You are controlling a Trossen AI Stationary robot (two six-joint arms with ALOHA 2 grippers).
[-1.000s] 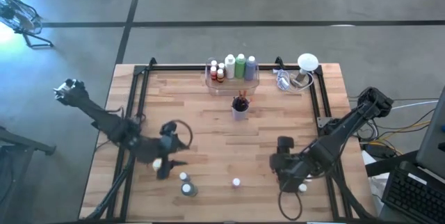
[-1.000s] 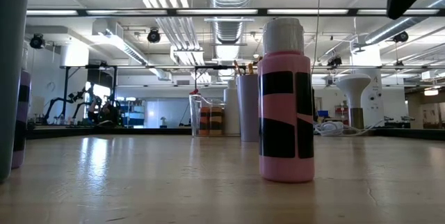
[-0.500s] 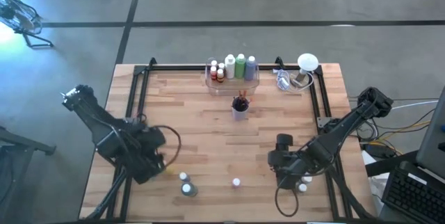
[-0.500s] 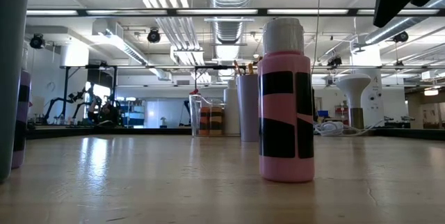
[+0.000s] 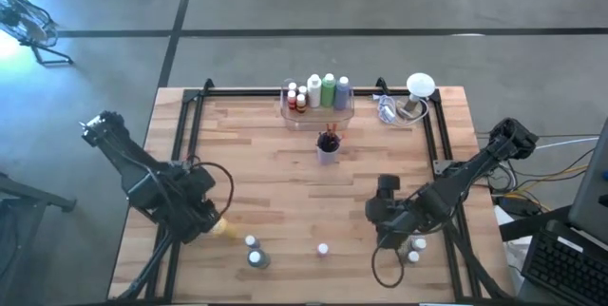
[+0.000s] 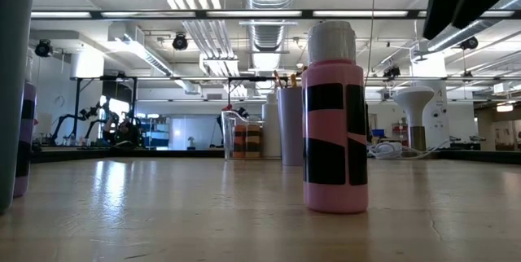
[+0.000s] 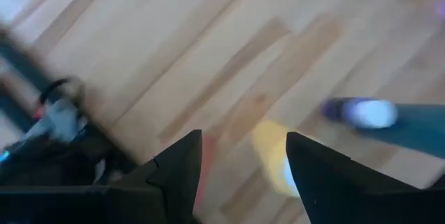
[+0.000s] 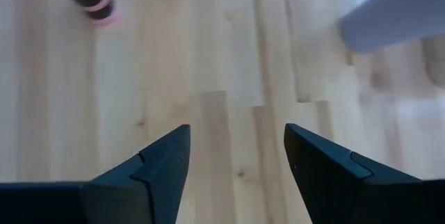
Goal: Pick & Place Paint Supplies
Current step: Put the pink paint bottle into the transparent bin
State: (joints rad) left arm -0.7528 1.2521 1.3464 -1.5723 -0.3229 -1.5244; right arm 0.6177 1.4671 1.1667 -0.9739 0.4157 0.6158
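Bare planks [image 5: 285, 192] separate both arms' spread fingers mid-table

Left gripper [image 7: 240, 172]: fingers parted, nothing between them, at the table's front-left. Right gripper [image 8: 236, 165]: fingers parted, empty, at front-right.

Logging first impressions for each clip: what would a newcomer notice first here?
The pink bottle with a white cap fills the low view, standing alone on the wooden table. From above, both dark arms crouch over the near half, the left claw open above a yellow bottle. A clear tray of bottles sits at the far edge.
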